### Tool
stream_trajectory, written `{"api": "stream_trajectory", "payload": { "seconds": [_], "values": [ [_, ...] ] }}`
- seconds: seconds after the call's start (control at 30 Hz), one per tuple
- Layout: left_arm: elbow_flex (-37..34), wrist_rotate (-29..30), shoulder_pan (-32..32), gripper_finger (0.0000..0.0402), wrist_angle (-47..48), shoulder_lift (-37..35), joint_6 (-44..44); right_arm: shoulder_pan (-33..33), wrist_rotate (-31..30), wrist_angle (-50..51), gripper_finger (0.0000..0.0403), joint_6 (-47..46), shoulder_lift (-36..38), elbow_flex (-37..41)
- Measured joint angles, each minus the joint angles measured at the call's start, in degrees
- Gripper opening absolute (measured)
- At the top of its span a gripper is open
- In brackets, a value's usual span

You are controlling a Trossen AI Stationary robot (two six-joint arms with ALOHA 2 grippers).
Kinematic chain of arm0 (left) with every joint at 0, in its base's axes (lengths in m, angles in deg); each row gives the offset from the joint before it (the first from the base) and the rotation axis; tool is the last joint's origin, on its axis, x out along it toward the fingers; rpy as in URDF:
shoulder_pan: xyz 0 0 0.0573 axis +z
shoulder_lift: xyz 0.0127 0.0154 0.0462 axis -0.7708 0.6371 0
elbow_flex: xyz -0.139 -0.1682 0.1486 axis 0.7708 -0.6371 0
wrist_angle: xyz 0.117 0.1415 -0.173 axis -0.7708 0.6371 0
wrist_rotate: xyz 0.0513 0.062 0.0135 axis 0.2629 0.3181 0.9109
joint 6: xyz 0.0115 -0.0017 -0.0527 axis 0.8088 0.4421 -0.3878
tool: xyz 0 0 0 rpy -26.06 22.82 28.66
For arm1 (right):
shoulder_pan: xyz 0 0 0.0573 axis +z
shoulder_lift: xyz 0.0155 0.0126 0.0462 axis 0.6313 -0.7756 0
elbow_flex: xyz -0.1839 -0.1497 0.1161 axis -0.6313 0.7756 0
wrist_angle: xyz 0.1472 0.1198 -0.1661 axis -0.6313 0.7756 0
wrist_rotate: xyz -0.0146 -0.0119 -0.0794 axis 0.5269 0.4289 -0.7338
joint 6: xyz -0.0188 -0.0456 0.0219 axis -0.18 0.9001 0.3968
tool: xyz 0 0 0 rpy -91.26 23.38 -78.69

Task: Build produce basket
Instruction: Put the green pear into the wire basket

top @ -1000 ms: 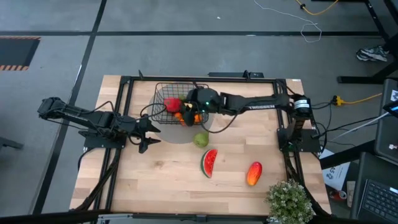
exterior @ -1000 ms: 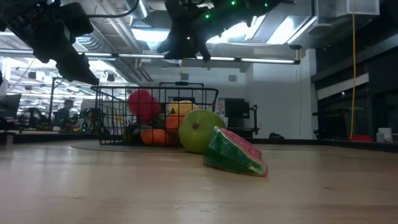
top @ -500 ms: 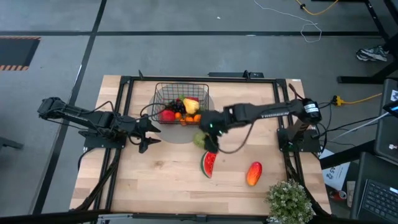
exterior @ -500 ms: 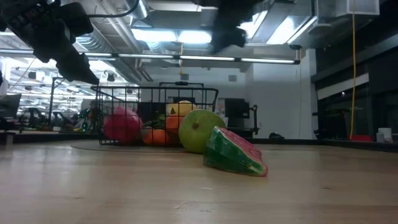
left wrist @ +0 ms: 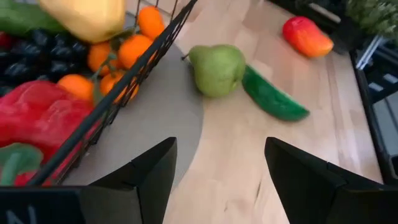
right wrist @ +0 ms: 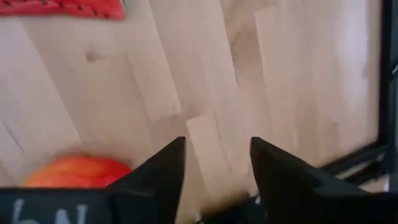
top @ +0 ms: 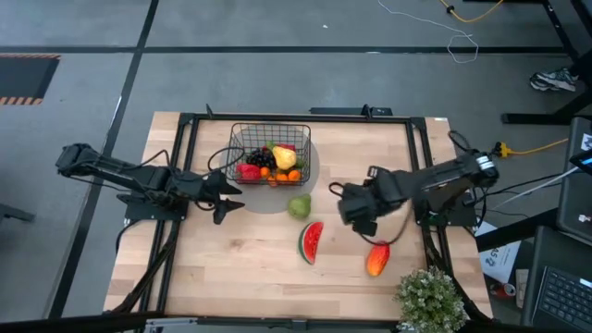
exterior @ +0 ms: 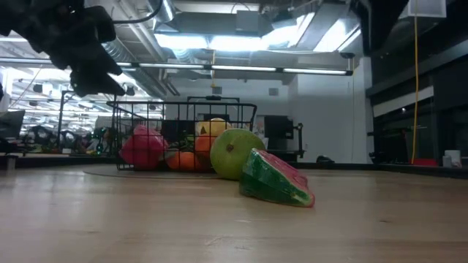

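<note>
Two slim black jointed arms, matte finish, thin black cables looped alongside. Left gripper: two wedge-shaped dark fingers. Right gripper: bulky black head, white lettering at its finger base.

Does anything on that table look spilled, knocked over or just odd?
Nothing looks spilled or broken. The basket stands upright with fruit inside; the pear, watermelon slice and mango simply lie on the table, not yet packed.

Black basket, green pear, orange-red mango.
</note>
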Motion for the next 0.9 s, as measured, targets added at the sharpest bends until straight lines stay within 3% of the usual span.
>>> {"api": "stream_trajectory", "payload": {
  "seconds": [0.2, 0.33, 0.47, 0.63, 0.8, 0.9],
  "values": [
    [0.0, 0.0, 0.0, 0.0241, -7.3, 4.1, 0.0, 6.8, -8.2, -3.3, 0.0181, -3.6, 9.0, 6.2],
    [0.0, 0.0, 0.0, 0.0241, -11.0, 8.4, -0.1, 10.4, -17.8, -7.0, 0.0181, -10.8, 15.8, 15.2],
    [0.0, 0.0, 0.0, 0.0241, -14.4, 13.0, -3.9, 11.8, -21.4, -15.2, 0.0181, -18.3, 21.3, 26.4],
    [0.0, 0.0, -0.2, 0.0241, -23.0, 20.6, -7.6, 11.1, -23.7, -36.4, 0.0181, -19.8, 23.9, 39.8],
    [0.0, 0.3, -1.6, 0.0241, -36.1, 30.6, -7.7, 9.0, -23.5, -62.2, 0.0181, -11.6, 22.9, 50.6],
    [0.0, 2.9, -2.6, 0.0241, -45.3, 36.7, -7.6, 7.5, -22.8, -71.6, 0.0181, -8.5, 22.7, 54.5]
  ]
}}
